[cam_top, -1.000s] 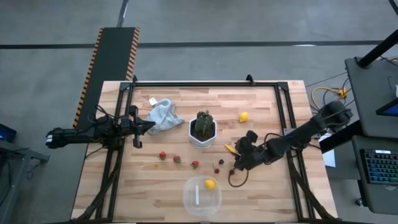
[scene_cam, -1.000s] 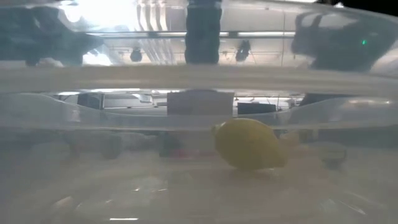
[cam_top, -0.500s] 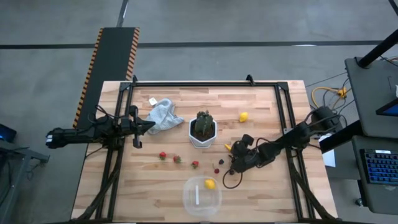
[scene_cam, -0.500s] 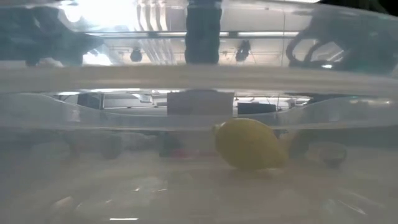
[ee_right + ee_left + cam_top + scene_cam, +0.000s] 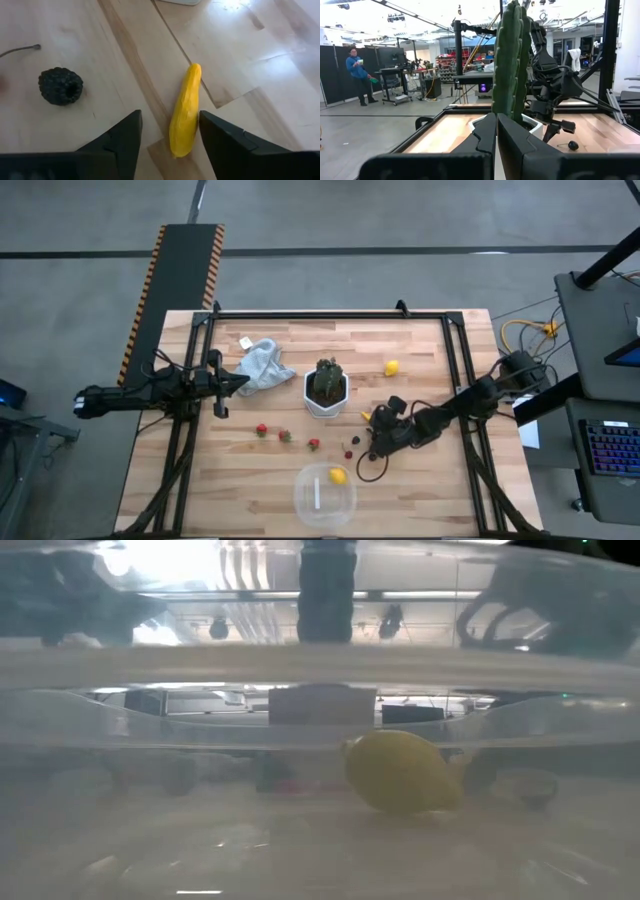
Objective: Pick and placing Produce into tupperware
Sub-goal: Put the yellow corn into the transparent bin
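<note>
- The left gripper waits at the table's left side beside a crumpled grey cloth, its fingers pressed together on nothing; it has not moved over the last second.
- Three red strawberries lie in a row left of centre, untouched.
- The white hexagonal pot with its green cactus stands mid-table.
- The clear round tupperware sits at the near edge with one lemon already inside, resting on its floor; a pale streak beside it cannot be made out.
- Two dark berries lie just left of the right arm.
- The right gripper has lowered in the past second, so it now straddles the thin yellow piece, fingers apart on either side, not yet clamped. This looks like the approach to the next pick.
- That piece is slim, smooth, tapered and lies flat on the wood, with a bumpy blackberry near it.
- A second lemon sits farther back, right of the pot.
</note>
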